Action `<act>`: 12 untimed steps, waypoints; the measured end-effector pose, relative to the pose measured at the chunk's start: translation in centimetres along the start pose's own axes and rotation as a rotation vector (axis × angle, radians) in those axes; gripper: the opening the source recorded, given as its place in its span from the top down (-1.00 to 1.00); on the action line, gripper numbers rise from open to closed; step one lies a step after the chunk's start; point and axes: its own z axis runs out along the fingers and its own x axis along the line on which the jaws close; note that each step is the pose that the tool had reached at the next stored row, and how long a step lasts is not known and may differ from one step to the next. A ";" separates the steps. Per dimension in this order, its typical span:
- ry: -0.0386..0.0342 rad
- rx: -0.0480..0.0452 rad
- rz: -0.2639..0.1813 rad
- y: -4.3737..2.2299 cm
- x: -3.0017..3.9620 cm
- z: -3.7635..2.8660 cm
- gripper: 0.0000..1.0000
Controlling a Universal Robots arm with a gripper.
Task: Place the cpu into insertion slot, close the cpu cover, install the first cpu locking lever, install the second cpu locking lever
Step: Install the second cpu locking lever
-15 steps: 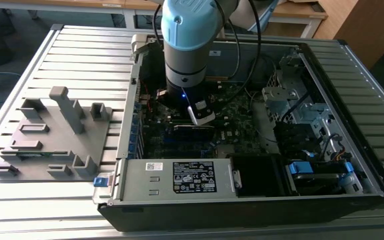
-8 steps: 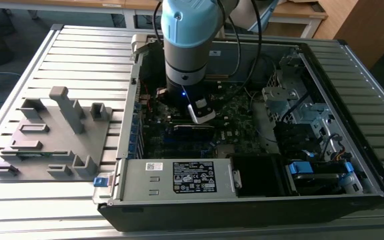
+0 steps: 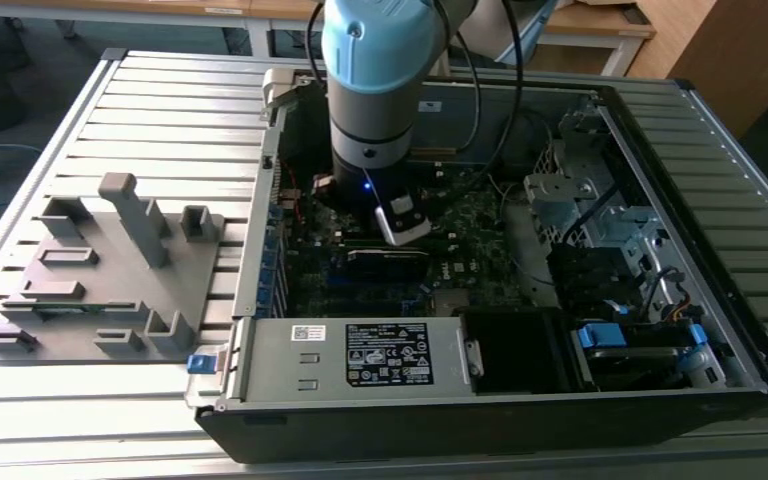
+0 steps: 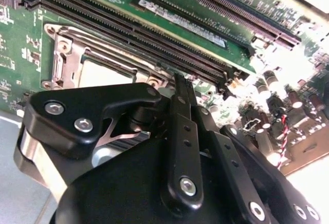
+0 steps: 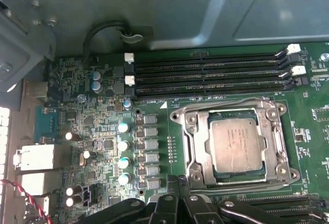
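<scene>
chip is sitting in the socket on the green board, metal cover frame lying down around it; levers not clearly latched as far as I can judge. Claw is hanging just beside the socket's edge, fingers looking together, gripping nothing. Risk: claw coming down off-line and scraping the board parts or memory slots nearby. Open computer case is holding the board, drives and power supply
</scene>
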 end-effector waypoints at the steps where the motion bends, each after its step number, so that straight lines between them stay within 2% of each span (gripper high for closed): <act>1: -0.0001 0.0009 0.000 0.08 0.01 0.04 0.80; 10: -0.0010 0.0133 0.000 0.18 0.03 0.30 0.80; 12: -0.0013 0.0138 0.000 0.26 0.03 0.33 0.80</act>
